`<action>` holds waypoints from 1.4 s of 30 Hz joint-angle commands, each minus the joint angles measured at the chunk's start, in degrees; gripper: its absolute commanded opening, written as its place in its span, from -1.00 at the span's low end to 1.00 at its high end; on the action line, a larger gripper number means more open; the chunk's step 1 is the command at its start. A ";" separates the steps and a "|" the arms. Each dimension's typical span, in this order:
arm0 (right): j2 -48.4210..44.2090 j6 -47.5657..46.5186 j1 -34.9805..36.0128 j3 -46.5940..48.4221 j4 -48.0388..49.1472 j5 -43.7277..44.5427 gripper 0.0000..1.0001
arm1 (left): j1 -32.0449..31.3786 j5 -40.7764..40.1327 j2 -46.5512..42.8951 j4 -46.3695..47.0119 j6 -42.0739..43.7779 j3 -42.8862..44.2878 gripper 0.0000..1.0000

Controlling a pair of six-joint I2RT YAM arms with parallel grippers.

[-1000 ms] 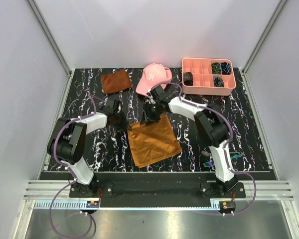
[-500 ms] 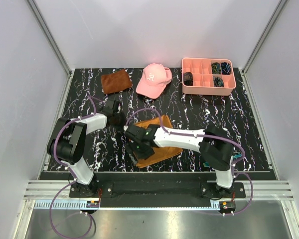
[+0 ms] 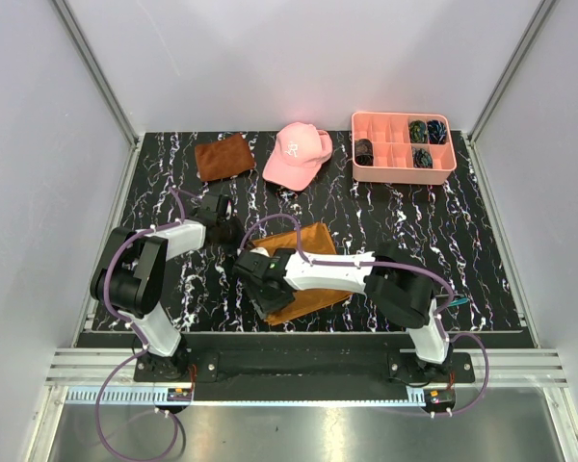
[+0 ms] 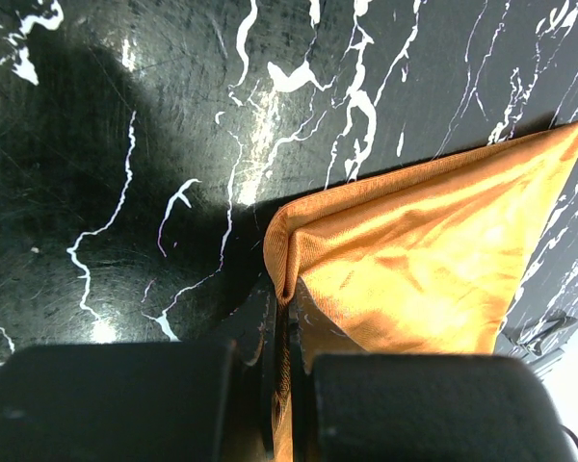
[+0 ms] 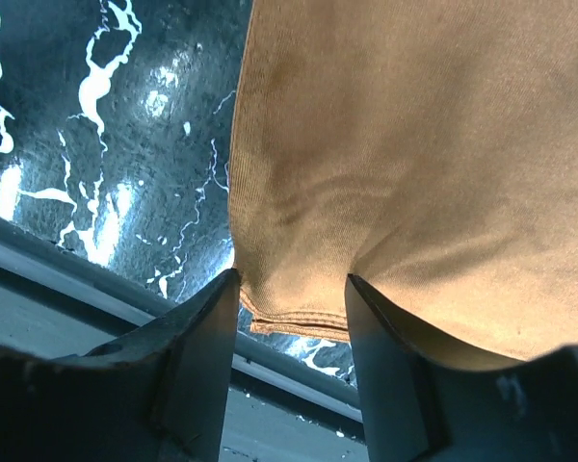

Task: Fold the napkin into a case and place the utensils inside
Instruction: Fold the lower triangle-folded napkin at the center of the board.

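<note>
The orange-brown napkin (image 3: 303, 241) lies folded over itself on the black marbled table, ahead of the arms. My left gripper (image 3: 229, 229) is shut on the napkin's far-left corner; in the left wrist view the cloth (image 4: 414, 260) runs pinched between the closed jaws of this gripper (image 4: 284, 298). My right gripper (image 3: 267, 294) reaches across to the near-left corner. In the right wrist view its gripper (image 5: 292, 298) stands open, the hemmed edge of the napkin (image 5: 414, 144) lying between the spread fingers. One thin teal utensil (image 3: 456, 300) shows beside the right arm; the others are hidden.
A pink cap (image 3: 297, 154) and a smaller rust-brown cloth (image 3: 222, 156) lie at the back. A pink compartment tray (image 3: 405, 171) holding dark items stands at the back right. The table's near edge rail runs just below the right gripper.
My right arm swept from the napkin's far edge near the cap to its near-left corner, and the cloth now lies folded smaller. The left gripper kept its grip and place.
</note>
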 commanded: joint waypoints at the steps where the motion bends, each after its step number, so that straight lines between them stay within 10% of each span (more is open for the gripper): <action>1: 0.34 -0.67 1.01 2.85 -0.09 2.12 0.10 | 0.50 0.72 -0.44 1.16 -0.07 -0.96 -1.00; 15: 5.17 0.56 2.41 0.39 -2.28 3.95 0.09 | 1.38 1.77 0.17 1.43 -0.24 -0.78 -1.00; 27: 4.39 0.38 3.56 3.91 -4.67 6.36 -0.87 | 2.25 1.08 -0.70 0.29 -1.73 -1.40 -1.00; 42: -14.60 14.61 -6.81 -29.65 49.97 -33.63 -1.00 | -0.20 -20.19 -7.74 -18.68 -8.94 6.59 -1.00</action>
